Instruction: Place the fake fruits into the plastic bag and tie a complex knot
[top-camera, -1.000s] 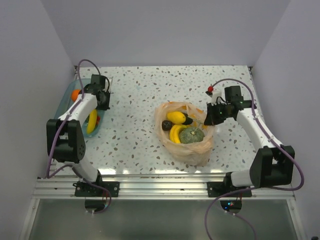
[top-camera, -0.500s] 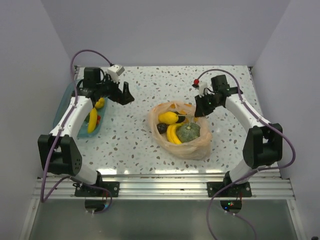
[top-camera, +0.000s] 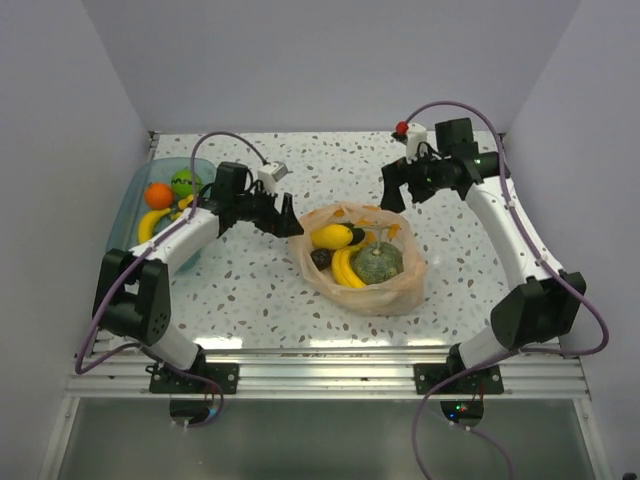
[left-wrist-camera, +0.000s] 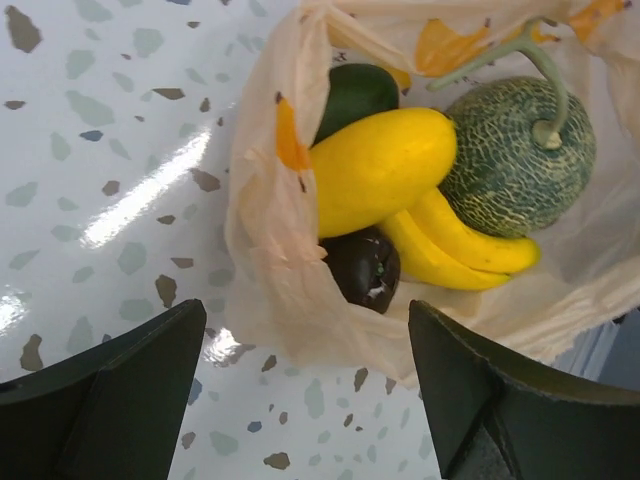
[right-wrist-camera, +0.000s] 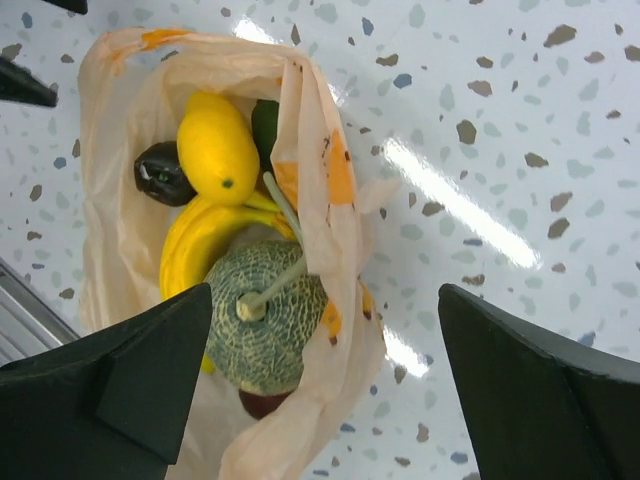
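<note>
- A speckled white table (top-camera: 330, 160) was seen from above, with two robot arms reaching in from its near edge.
- The plastic bag (top-camera: 398, 292) lay around the middle of the table, a little toward the near edge. It was thin, peach-orange and see-through, and its mouth lay open upward.
- Inside the bag sat a grey-green melon (top-camera: 380, 261) with a long stem, on the side nearer the right edge.
- The yellow bananas (top-camera: 346, 268) lay against the melon. A plump yellow piece (top-camera: 333, 236) rested on top of them.
- A dark plum (top-camera: 320, 258) sat touching the bananas, close to the bag wall (left-wrist-camera: 268, 250) on the side facing the left edge.
- The left wrist view also showed a dark green fruit (left-wrist-camera: 355, 92) tucked behind the yellow piece.
- The left gripper (top-camera: 288, 217) hovered just beside the bag's left rim. Its fingers (left-wrist-camera: 110, 390) were spread wide apart, holding nothing.
- The right gripper (top-camera: 392, 190) hung near the far side of the bag. Its fingers (right-wrist-camera: 550, 390) were also wide apart and empty.
- A clear blue tray (top-camera: 133, 190) stood at the far-left corner of the table.
- In the tray lay an orange (top-camera: 158, 195), a green ball (top-camera: 183, 182) and another banana (top-camera: 152, 223), close together.
</note>
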